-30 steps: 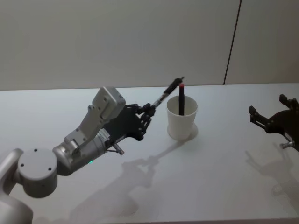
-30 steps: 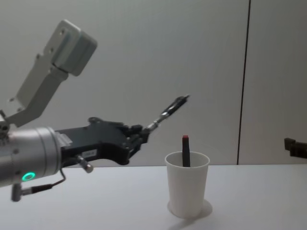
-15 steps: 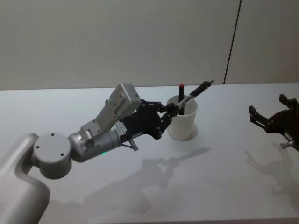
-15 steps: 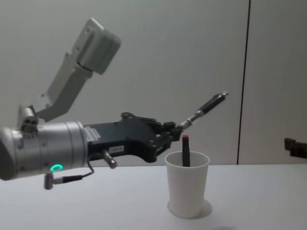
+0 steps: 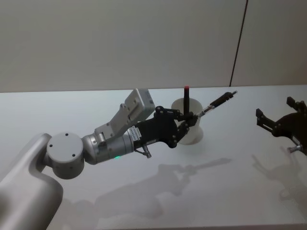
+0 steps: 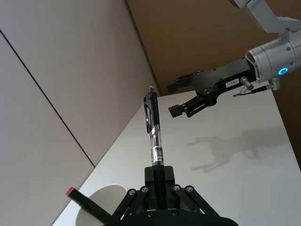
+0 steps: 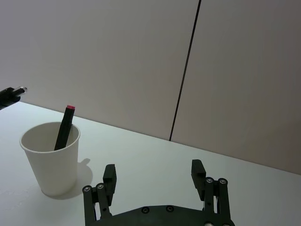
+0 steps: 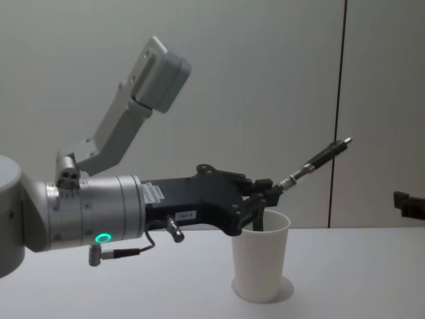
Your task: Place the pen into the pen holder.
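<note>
One white table point(image 5: 230, 191) lies under everything. I have two grippers over it. My left gripper point(image 5: 191, 119) reaches out on its grey arm to the pen holder, with its black body in front of the cup's near left side in the head view. Its fingers point(image 6: 159, 175) are pinched on the lower end of a pen. My right gripper point(image 7: 154, 168) hangs well off to the right of the cup, above the table, with its two fingers spread wide and nothing between them.

There is one pen holder point(image 8: 262, 266), a plain white paper cup standing upright on the table.

I count two pens. The one I hold, a black and clear pen point(image 8: 319, 159), slants up and away to the right. Its gripped end is just above the cup's rim and the rest pokes out past the cup's far side, so it is not inside. The other, a dark pen with a red cap point(image 7: 63, 129), stands leaning inside the cup, with the cap above the rim.
</note>
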`<state>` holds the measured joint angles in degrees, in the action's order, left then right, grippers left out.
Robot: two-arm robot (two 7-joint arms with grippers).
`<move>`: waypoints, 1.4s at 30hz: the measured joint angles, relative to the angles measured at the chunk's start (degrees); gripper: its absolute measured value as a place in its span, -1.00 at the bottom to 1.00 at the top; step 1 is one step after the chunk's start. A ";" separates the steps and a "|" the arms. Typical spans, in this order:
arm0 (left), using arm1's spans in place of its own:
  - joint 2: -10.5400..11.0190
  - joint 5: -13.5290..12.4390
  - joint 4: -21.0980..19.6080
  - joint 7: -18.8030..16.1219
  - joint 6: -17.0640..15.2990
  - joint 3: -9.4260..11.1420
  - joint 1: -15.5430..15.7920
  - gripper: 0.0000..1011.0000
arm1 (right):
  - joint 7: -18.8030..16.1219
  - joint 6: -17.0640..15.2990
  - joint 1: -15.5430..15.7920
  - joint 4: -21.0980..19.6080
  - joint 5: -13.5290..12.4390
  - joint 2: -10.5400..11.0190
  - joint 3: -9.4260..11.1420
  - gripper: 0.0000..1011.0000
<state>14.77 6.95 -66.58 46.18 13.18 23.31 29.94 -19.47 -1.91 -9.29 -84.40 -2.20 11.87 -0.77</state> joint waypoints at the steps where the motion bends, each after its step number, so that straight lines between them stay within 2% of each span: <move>1: -0.08 0.04 0.17 0.18 0.08 0.05 0.09 -0.74 | 0.00 0.00 0.00 0.00 0.00 0.00 0.00 0.98; 23: -1.09 0.44 2.54 1.93 0.86 0.94 1.36 -0.74 | -0.13 -0.08 0.09 -0.15 -0.63 0.04 0.03 0.98; 31: -1.18 0.49 2.76 2.09 0.93 1.02 1.47 -0.74 | -1.06 -0.56 0.50 -0.73 -3.11 0.28 0.42 0.98; 42: -1.23 0.52 2.91 2.19 1.00 1.10 1.55 -0.74 | -5.57 -1.73 1.69 -1.79 -9.34 1.40 1.69 0.98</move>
<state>13.53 7.48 -63.68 48.37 14.18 24.40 31.49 -25.04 -3.64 -7.60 -86.19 -11.54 13.27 0.92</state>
